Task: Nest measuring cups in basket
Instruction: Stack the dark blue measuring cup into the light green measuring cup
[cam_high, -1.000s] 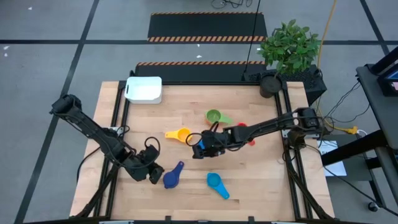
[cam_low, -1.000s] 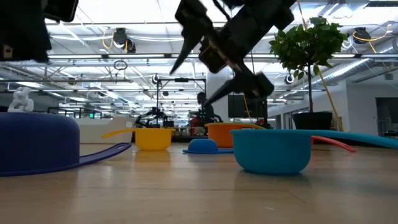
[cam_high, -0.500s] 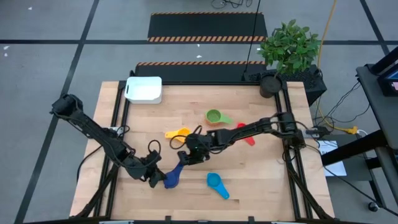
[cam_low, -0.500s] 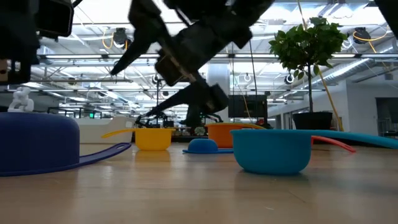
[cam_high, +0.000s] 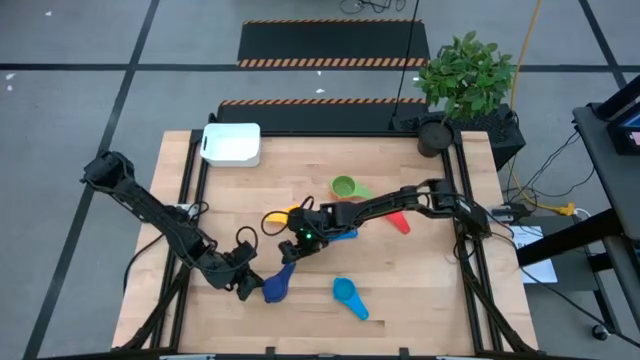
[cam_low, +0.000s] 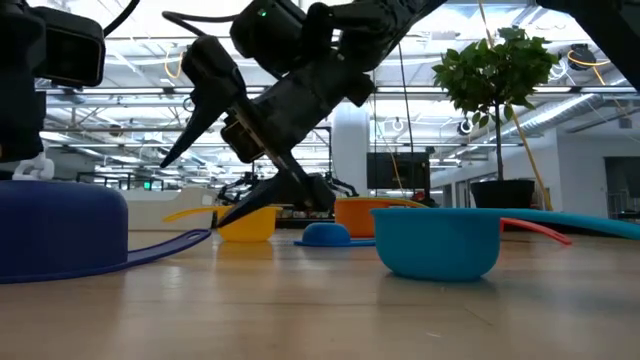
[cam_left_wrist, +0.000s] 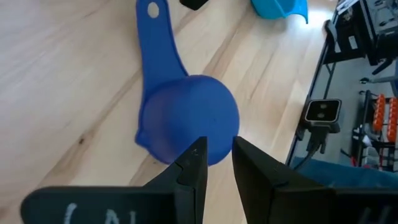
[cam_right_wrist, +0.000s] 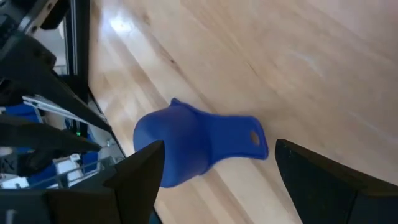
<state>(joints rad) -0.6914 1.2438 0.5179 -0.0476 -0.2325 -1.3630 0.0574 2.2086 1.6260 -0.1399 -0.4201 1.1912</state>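
right gripper (cam_high: 292, 247): wide open, has moved from centre to above blue cup (cam_high: 277, 284) handle | left gripper (cam_high: 252, 287): nearly closed beside same cup, holds nothing | basket (cam_high: 232, 144): far corner, no cup nested yet

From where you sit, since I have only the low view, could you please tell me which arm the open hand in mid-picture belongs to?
Observer: It is the right hand; from above, its arm comes in from the table's right side.
Operator: Thank you. What lies under it?
Observer: The right wrist view shows the handle of the dark blue cup below the open hand. The cup lies upside down, and the hand is not touching it.
Operator: And where is the basket?
Observer: The basket sits at the table's far left corner, with no cups in it.
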